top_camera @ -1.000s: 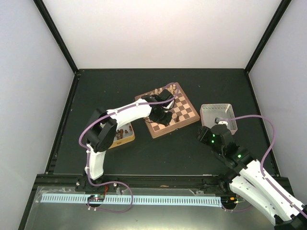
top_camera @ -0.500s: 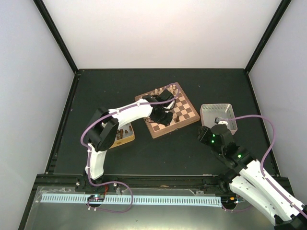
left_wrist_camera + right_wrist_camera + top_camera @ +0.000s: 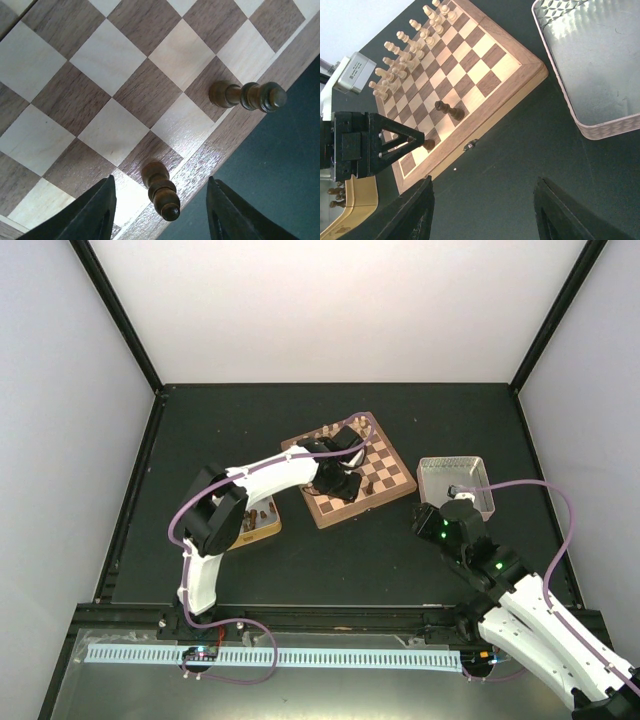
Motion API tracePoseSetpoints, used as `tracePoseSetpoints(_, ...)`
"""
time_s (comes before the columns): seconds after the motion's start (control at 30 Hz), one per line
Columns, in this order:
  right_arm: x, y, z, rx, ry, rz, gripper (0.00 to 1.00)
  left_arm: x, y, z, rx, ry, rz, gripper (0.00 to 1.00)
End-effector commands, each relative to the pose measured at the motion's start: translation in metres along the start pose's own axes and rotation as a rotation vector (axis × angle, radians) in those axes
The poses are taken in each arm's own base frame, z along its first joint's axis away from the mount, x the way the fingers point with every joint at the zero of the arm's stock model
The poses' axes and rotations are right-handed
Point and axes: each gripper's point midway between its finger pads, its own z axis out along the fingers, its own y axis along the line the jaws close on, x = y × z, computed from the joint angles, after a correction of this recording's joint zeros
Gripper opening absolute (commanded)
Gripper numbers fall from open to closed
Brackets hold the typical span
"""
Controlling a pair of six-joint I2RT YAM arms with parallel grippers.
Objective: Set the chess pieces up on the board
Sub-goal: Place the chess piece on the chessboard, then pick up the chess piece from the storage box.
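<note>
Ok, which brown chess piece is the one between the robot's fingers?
Find the chessboard, then the edge row opposite the cream pieces. The piece stands there between the left gripper's open fingers. It has a round top; its dark neighbour has a wide flat cap.

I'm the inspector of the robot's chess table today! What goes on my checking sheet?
Surface: dark table, with the board set on it at an angle.
Job's things: board; two dark pieces stand in its edge row; more wait in the tan tray; pale pieces lined up on the board's far side.
Clutter: empty metal tin.
Grippers: left gripper open, one finger on each side of a dark piece, not touching it; right gripper open and empty above the table.
Cables: purple cables run along both arms.
Surroundings: white walls, black frame posts.
</note>
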Motion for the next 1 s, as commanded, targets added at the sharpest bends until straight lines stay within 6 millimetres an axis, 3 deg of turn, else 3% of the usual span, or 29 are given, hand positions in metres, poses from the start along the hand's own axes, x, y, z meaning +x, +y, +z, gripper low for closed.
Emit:
tracePoseSetpoints(0.0,-0.002,0.005,0.002,-0.021,-0.008,-0.019,0.55,-0.026,-0.008,-0.037,0.019,-0.099,0.003,0.55)
tracePoseSetpoints(0.2,0.001,0.021,0.013,-0.059,0.037,-0.075,0.55,-0.039,0.009,-0.084,0.020,-0.210,-0.057,0.58)
tracePoseSetpoints(0.37,0.001,0.041,0.030,-0.068,0.098,-0.133,0.55,-0.020,0.070,-0.114,-0.056,-0.283,-0.196,0.57)
tracePoseSetpoints(0.5,-0.007,0.054,0.045,-0.056,0.107,-0.159,0.55,0.019,0.132,-0.131,-0.165,-0.301,-0.326,0.51)
tracePoseSetpoints(0.63,-0.012,0.061,0.057,-0.024,0.122,-0.161,0.52,0.073,0.189,-0.136,-0.270,-0.269,-0.458,0.47)
tracePoseSetpoints(0.73,-0.012,0.065,0.062,-0.012,0.144,-0.147,0.50,0.104,0.208,-0.131,-0.294,-0.216,-0.507,0.47)
tracePoseSetpoints(0.87,-0.007,0.068,0.067,-0.018,0.178,-0.136,0.48,0.126,0.225,-0.121,-0.335,-0.150,-0.539,0.51)
tracePoseSetpoints(0.97,0.000,0.064,0.071,-0.019,0.187,-0.141,0.47,0.127,0.234,-0.112,-0.333,-0.159,-0.564,0.50)
